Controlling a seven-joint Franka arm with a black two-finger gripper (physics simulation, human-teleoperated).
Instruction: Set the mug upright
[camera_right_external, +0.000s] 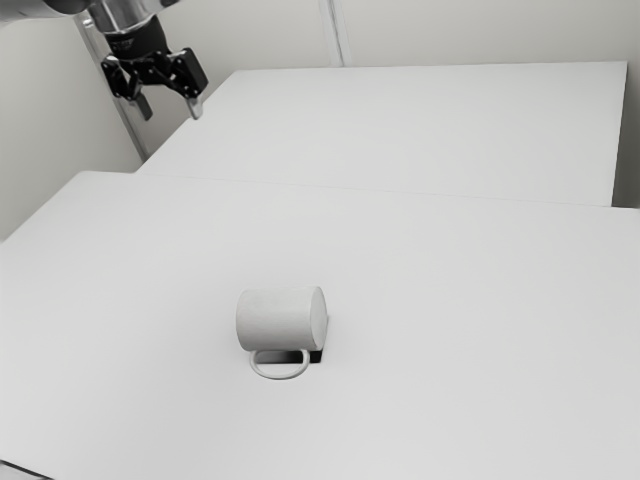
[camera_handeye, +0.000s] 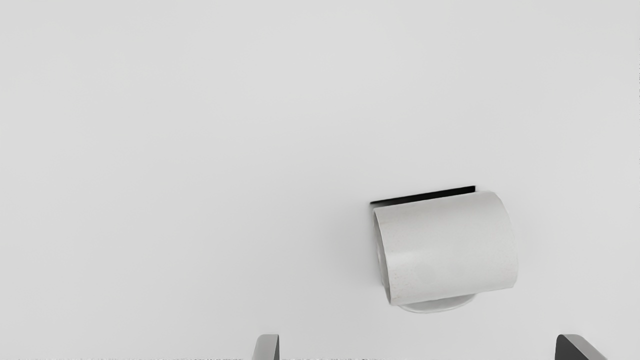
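1 sideways mug (camera_handeye: 450, 245), 1 gripper (camera_right_external: 169, 110), 2 fingers (camera_handeye: 269, 347) apart

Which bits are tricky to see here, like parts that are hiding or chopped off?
- Dark patch: mostly covered by the mug in both views; what it is can't be told.
- Mug's downward-facing side: hidden by the mug's own body, both views.
- Handle: partly behind the mug's body, wrist view.
- Arm: cut off by the exterior view's top edge.
- Dark line: cut off by the exterior view's edge.

Plain white mug (camera_right_external: 280, 320), black pincer (camera_right_external: 168, 107)
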